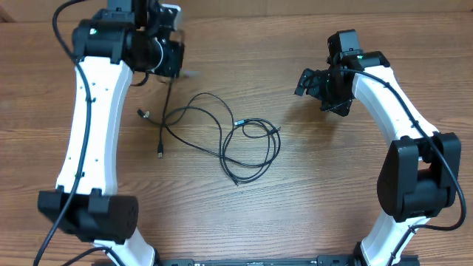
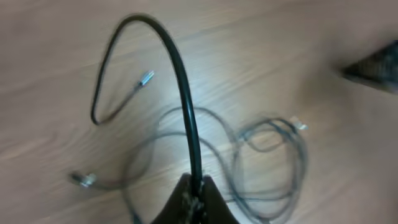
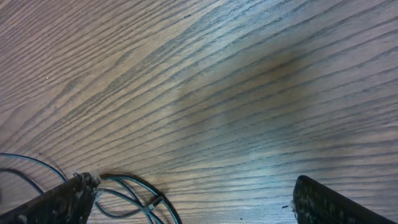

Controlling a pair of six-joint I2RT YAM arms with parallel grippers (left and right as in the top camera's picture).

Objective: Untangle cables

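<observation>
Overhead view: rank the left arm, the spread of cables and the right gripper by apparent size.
1. left arm, largest, though it may sit nearer the camera
2. cables, as spread
3. right gripper, smallest

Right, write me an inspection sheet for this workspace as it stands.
surface: wooden table, brown, grain showing.
job's things: thin black cables in overlapping loops mid-table; plug ends lie loose on the wood.
clutter: nothing seen.
hands: left hand shut on one cable, which arcs up from it; right hand open, holding nothing, by the right side of the loops.
cables: black arm wires run along both arms.
surroundings: nothing seen.
</observation>
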